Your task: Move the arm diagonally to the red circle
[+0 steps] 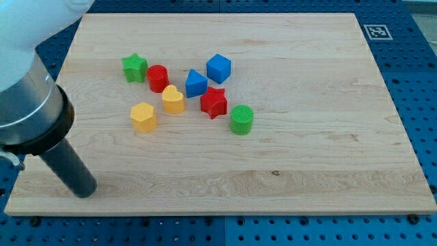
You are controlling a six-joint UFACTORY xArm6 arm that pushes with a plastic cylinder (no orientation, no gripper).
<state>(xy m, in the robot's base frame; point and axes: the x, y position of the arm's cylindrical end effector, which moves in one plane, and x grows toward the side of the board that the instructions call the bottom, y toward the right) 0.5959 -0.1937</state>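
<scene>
The red circle (158,78) stands on the wooden board (307,150) in the upper left part of the view, between the green star (134,67) and the blue triangle (196,83). My tip (85,191) rests on the board near the view's bottom left corner, far below and to the left of the red circle, touching no block. The thick dark rod and the grey arm body rise from it toward the view's upper left.
A yellow heart (173,100), a yellow hexagon (143,117), a red star (214,102), a blue cube (218,68) and a green cylinder (241,119) cluster around the red circle. A blue pegboard (410,41) surrounds the board.
</scene>
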